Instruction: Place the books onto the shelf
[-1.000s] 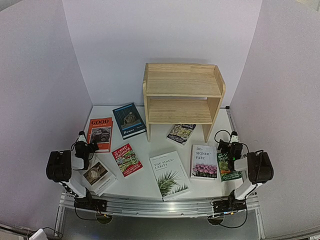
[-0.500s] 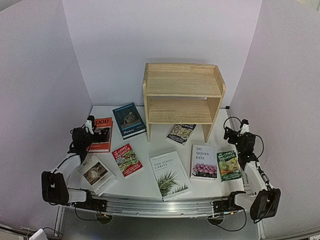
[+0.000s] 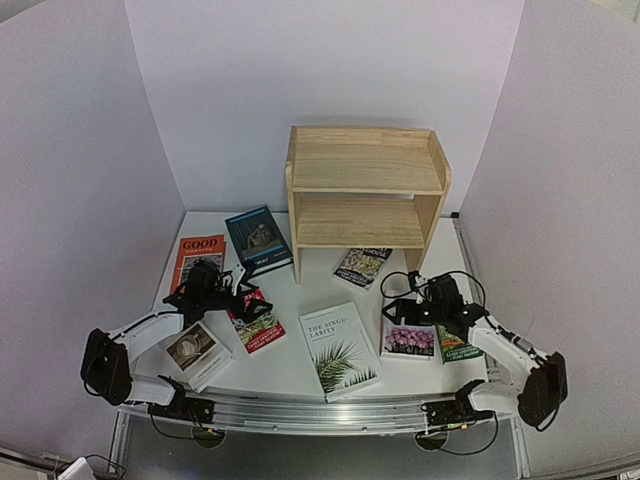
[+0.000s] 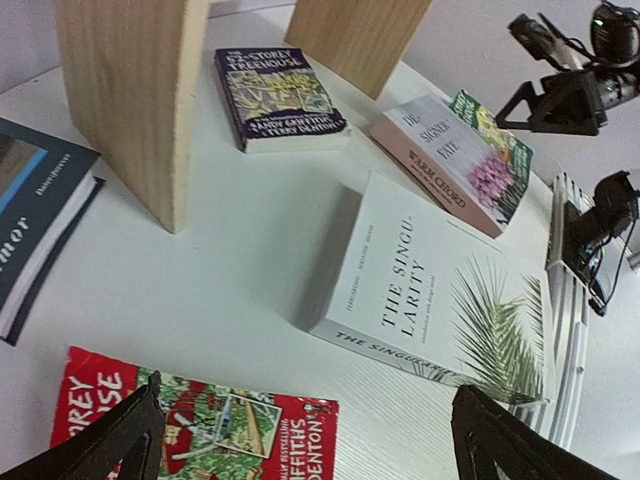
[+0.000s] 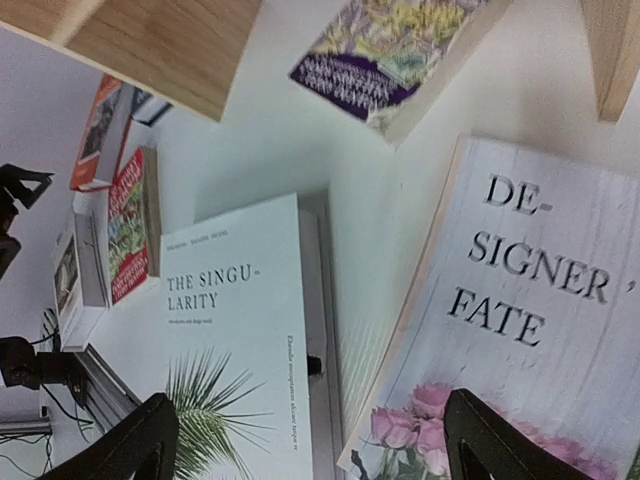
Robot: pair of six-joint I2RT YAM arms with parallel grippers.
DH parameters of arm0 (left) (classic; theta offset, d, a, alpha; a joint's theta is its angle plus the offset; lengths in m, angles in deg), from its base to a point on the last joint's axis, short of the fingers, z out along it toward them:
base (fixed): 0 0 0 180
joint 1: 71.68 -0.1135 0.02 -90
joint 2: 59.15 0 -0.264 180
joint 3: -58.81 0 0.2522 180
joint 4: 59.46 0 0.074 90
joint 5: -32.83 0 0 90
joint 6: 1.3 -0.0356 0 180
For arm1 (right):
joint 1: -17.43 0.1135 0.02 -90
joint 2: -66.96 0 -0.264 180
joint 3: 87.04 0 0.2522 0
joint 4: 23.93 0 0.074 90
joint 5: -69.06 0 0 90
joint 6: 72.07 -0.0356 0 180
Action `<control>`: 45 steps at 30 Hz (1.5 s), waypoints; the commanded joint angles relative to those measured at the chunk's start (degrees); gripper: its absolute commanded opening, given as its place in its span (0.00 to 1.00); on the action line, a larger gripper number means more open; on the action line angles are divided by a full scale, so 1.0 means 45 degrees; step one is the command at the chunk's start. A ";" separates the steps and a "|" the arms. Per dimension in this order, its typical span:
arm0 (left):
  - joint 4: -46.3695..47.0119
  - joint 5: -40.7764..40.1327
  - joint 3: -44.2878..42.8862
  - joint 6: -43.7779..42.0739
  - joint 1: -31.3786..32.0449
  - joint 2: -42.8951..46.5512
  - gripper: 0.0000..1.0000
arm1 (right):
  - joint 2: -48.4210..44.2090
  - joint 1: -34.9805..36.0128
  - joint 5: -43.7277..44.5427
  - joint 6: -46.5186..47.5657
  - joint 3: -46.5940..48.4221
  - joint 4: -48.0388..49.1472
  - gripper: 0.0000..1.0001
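Shelf [image 3: 365,165] stands at twelve o'clock on the bench [image 3: 300,285]. Books [image 3: 340,350] lie flat on the bench, spread from nine round to four o'clock, one partly under the shelf. Left pincer [image 4: 305,385], jaws wide and gripping nothing, hangs over the red book [image 3: 254,322] at eight. Right pincer [image 5: 310,398], likewise wide and empty, hangs over "Designer Fate" [image 3: 407,325] at four

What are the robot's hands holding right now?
Nothing. The left gripper hovers open over the red book, the right gripper open over the Designer Fate book.
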 commanded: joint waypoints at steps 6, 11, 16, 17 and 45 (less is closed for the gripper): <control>-0.0340 0.0382 -0.0476 0.1393 0.0765 -0.0863 1.00 | 0.6290 0.2179 -0.0447 -0.0612 0.3203 -0.0492 0.88; -0.0442 0.0146 -0.0422 0.1047 0.0766 -0.0905 1.00 | 0.8706 0.2184 -0.2023 -0.0651 0.4781 -0.0365 0.77; -0.0379 -0.0322 -0.0684 0.0590 0.0765 -0.1166 1.00 | 1.0077 0.2160 -0.3618 -0.0400 0.5486 -0.0302 0.51; -0.0308 -0.0343 -0.0692 0.0606 0.0766 -0.1190 1.00 | 1.0262 0.2159 -0.3949 -0.0365 0.5473 -0.0224 0.43; -0.5001 0.3773 -0.5754 -0.3915 0.0763 -0.5136 1.00 | 0.6976 0.3261 -0.3338 0.2753 0.6496 0.1320 0.00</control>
